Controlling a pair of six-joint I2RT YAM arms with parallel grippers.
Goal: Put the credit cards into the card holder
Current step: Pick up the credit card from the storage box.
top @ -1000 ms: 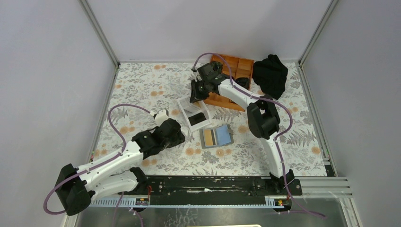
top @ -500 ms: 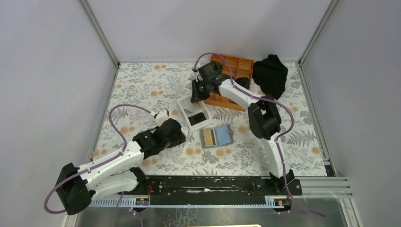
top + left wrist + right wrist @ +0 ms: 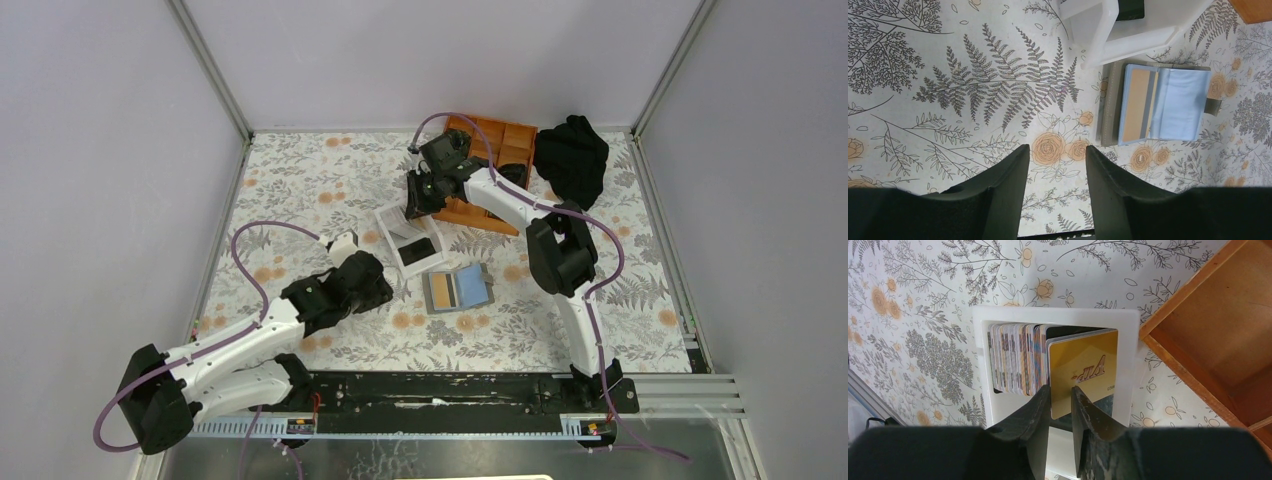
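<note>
gold credit card (image 3: 1083, 370) sits in the narrow gap of the right end effector (image 3: 1061, 392); grip unclear. left end effector (image 3: 1054, 150) stands half open, empty.

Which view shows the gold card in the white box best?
Right wrist. The gold card stands face-on in the white box beside the card stack, its lower edge between the fingers of the right gripper. Top external: that gripper hides it. Left wrist: only part of the box, not this card.

One white box (image 3: 394, 245), one orange tray (image 3: 487, 127), one grey holder (image 3: 457, 290), one black cloth (image 3: 572, 158). One tan card (image 3: 1139, 102) in the holder; one gold card (image 3: 1083, 370) beside a packed row (image 3: 1015, 357), too many to count.
</note>
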